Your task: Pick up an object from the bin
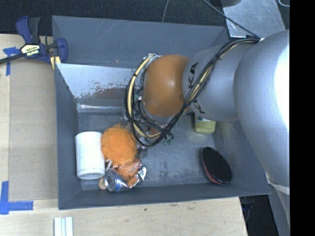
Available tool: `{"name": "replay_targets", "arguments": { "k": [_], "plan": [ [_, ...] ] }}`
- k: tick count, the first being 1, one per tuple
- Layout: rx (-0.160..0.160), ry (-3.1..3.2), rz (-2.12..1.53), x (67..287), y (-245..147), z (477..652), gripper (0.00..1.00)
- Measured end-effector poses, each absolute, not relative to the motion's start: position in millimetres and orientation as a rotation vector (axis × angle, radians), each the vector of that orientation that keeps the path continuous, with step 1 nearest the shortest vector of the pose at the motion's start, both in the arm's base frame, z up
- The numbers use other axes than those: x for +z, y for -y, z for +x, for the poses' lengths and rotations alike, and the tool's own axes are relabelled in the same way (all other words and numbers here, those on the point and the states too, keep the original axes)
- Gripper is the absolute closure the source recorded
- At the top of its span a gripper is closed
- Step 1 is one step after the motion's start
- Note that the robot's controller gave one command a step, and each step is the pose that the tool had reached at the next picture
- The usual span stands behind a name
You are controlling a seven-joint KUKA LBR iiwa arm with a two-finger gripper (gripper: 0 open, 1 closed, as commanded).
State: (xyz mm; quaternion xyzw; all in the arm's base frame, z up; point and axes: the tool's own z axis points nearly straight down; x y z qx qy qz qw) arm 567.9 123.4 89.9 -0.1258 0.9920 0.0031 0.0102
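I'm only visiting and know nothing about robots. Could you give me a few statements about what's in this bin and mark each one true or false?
1. A white cup lies on its side at the left of the bin. True.
2. The black oval thing touches the cup. False: it lies well apart, at the bin's right.
3. An orange fuzzy ball lies right beside the cup. True.
4. The arm reaches in from the left. False: it comes from the right.
5. The crumpled shiny wrapper lies by the upper wall. False: it lies by the lower wall, under the fuzzy ball.
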Motion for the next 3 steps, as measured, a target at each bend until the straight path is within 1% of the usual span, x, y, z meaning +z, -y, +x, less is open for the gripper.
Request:
{"name": "replay_targets", "arguments": {
  "k": [1,2,3],
  "plan": [
    [0.005,-3.053,-0.372,79.1,-149.6,523.9,0.00],
    [0.010,-3.059,-0.378,78.0,-151.0,522.3,1.00],
    [0.010,-3.059,-0.379,77.9,-151.1,522.2,1.00]
  ]
}}
